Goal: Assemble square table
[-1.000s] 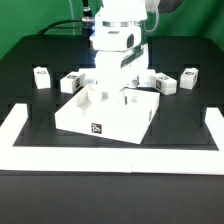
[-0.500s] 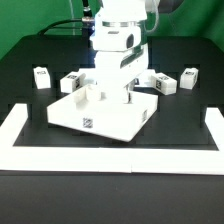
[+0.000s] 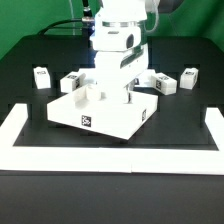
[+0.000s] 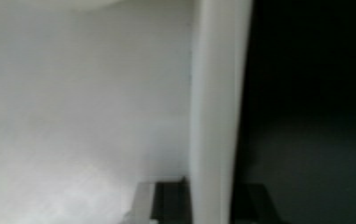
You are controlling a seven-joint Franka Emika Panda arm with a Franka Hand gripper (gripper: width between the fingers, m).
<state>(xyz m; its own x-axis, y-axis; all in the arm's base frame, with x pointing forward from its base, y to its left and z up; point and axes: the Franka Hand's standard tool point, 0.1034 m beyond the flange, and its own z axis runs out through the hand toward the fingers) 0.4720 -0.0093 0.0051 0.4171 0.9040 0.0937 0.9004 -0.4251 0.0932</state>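
Square table (image 3: 108,118) farther toward the exterior view's left than before, right beneath the end effector (image 3: 113,92), jaws pressed together.

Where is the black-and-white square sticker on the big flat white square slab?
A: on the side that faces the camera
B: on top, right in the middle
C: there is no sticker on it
A: in the exterior view the big flat white square slab carries its black-and-white square tag on the side face turned toward the camera, not on its top.
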